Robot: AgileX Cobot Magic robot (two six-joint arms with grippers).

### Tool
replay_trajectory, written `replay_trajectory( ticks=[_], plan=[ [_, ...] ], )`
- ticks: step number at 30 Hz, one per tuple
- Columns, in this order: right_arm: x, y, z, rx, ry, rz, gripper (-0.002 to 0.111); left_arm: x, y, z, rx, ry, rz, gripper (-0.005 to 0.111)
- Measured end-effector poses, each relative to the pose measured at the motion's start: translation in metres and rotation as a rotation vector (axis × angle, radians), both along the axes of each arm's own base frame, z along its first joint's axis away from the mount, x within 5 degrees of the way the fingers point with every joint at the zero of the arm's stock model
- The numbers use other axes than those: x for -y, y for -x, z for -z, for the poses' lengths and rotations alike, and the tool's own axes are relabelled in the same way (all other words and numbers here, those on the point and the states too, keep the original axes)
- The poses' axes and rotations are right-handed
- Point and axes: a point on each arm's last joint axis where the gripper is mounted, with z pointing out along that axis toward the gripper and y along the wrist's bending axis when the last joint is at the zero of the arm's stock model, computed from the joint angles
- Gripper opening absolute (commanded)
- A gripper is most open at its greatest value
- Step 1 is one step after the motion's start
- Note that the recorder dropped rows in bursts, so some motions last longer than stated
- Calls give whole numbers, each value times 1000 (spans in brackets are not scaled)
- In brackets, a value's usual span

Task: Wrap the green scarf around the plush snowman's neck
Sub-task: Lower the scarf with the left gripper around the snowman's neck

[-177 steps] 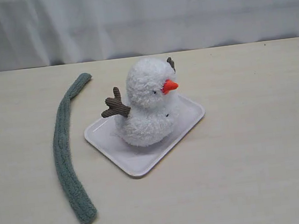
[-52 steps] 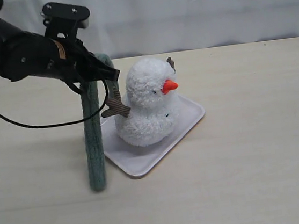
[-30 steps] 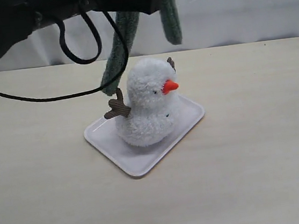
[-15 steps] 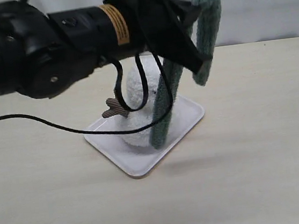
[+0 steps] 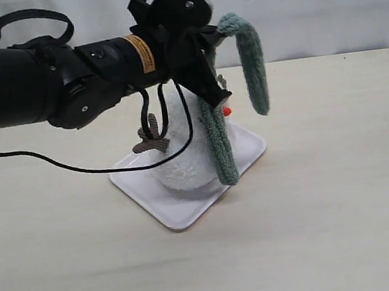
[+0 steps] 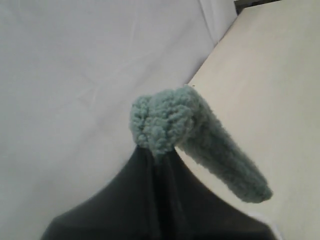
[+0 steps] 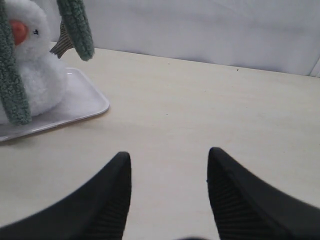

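my left gripper (image 5: 212,37) was pinched tight on the green scarf (image 5: 219,142), just above the plush snowman (image 5: 183,169). the scarf's long end hung down in front of the snowman's face, and its short end hung beside his head. the snowman sat on a white tray (image 5: 151,196). my right gripper (image 7: 169,156) was about half open and held nothing, well apart from the snowman.

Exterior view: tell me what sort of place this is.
Probably a robot test bench: a pale table, a plain white curtain behind it, and a black cabled robot arm holding a green scarf by a plush snowman.
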Motion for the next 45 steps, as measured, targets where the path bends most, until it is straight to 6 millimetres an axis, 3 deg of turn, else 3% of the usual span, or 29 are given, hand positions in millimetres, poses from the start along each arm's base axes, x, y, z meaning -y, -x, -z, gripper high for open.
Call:
replay_trajectory(
  ticks=[8,17,25,30,33,40,45],
  plan=[
    [0,0,0,0,0,0,46,-28,-18,8,-96,-37,-124,0],
    [0,0,0,0,0,0,46,-32,-17,18,-168,-105,-153,0],
    [0,0,0,0,0,0,46,-31,-22,52,-266,-201,-171,0],
    [0,0,0,0,0,0,46,-31,-22,52,-259,-212,-165,1],
    [0,0,0,0,0,0,46,-31,-22,52,-257,-215,-163,10],
    [0,0,0,0,0,0,46,-34,-19,42,-247,-211,-169,46],
    [0,0,0,0,0,0,46,-38,-13,19,-211,-184,-173,53]
  ],
)
